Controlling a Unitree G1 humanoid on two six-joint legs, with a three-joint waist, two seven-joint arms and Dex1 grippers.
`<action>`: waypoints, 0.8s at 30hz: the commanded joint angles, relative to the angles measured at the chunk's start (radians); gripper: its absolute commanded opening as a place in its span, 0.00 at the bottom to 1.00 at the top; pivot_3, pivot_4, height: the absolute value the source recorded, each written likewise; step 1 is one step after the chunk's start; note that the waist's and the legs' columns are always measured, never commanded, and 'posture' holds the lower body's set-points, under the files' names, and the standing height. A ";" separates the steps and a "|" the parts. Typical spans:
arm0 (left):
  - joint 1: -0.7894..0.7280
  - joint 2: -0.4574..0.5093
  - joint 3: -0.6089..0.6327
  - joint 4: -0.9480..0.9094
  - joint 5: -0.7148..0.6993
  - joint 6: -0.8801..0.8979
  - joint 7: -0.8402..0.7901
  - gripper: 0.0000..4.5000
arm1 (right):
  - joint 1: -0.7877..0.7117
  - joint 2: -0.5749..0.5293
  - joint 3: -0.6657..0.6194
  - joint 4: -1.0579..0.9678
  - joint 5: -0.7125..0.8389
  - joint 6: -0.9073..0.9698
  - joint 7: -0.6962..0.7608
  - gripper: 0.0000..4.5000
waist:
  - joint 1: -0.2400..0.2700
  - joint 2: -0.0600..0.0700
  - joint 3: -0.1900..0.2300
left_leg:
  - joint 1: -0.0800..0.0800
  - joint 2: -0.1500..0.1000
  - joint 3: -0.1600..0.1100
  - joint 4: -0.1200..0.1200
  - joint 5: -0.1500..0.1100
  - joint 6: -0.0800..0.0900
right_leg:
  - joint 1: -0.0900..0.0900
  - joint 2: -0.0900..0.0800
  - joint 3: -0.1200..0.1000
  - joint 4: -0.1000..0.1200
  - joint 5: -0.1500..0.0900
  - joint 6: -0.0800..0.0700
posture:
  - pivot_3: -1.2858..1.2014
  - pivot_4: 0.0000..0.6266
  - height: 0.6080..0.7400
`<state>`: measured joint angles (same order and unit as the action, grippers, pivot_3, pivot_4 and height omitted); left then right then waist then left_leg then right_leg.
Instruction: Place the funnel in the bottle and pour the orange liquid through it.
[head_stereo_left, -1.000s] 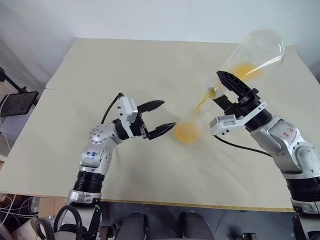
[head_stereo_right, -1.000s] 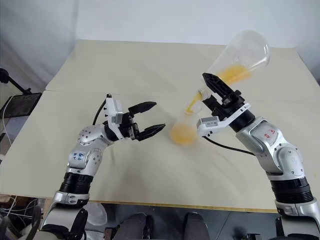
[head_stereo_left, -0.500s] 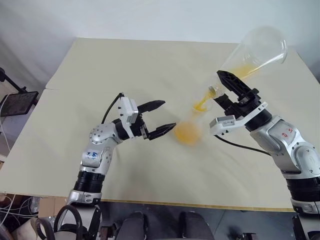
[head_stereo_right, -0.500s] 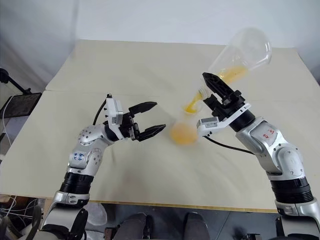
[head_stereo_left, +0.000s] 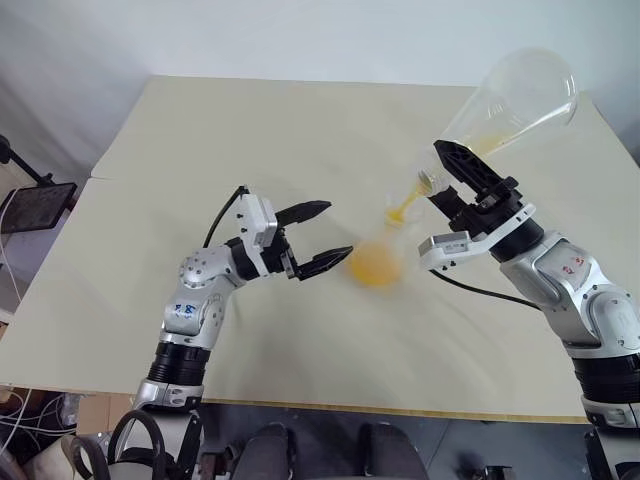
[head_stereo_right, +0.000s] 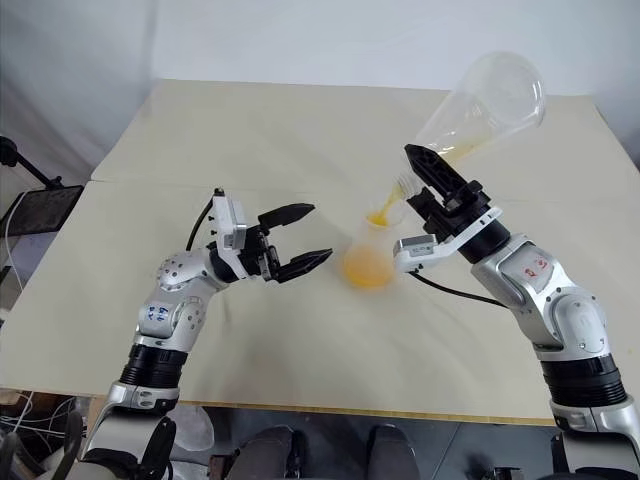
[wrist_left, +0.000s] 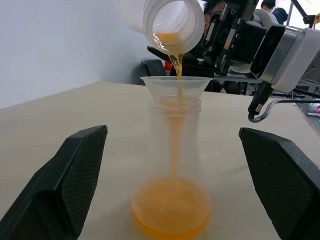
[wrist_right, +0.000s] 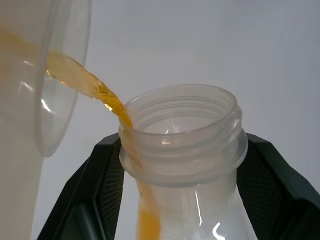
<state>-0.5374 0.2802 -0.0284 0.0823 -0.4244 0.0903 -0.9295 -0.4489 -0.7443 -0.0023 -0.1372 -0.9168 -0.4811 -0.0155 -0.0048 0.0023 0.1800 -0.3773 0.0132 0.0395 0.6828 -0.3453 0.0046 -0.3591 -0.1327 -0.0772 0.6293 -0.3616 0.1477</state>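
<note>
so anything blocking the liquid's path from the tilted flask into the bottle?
Nothing visible. The orange liquid falls from the tilted flask, held by the right gripper, straight into the funnel seated in the bottle. The open left gripper flanks the bottle without touching it.

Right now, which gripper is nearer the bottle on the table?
Left. The left gripper is open just beside the bottle, not touching it. The right gripper is above and to its right, shut on the tilted flask that is pouring.
</note>
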 joint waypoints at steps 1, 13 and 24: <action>-0.015 -0.004 -0.006 -0.034 0.003 -0.015 0.001 1.00 | -0.006 -0.027 -0.016 -0.044 0.002 -0.012 -0.030 0.61 | 0.000 0.000 0.000 | 0.000 0.000 0.000 0.000 0.000 0.000 | 0.000 0.000 0.000 0.000 0.000 0.000 | 0.52 0.24 1.00; -0.018 -0.007 -0.007 -0.027 0.007 -0.025 0.000 1.00 | -0.023 -0.028 -0.008 -0.038 -0.004 -0.013 -0.032 0.61 | 0.000 0.000 0.000 | 0.000 0.000 0.000 0.000 0.000 0.000 | 0.000 0.000 0.000 0.000 0.000 0.000 | 0.52 0.24 1.00; -0.015 -0.007 -0.006 -0.029 0.008 -0.026 0.004 1.00 | -0.017 -0.009 -0.003 -0.039 0.032 -0.011 -0.014 0.61 | 0.000 0.000 0.000 | 0.000 0.000 0.000 0.000 0.000 0.000 | 0.000 0.000 0.000 0.000 0.000 0.000 | 0.52 0.24 1.00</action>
<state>-0.5387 0.2773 -0.0301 0.0827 -0.4230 0.0842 -0.9275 -0.4558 -0.7579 -0.0022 -0.1379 -0.9456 -0.4944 -0.0383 -0.0048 0.0023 0.1800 -0.3773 0.0132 0.0395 0.6829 -0.3452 0.0046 -0.3591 -0.1327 -0.0771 0.6294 -0.3616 0.1477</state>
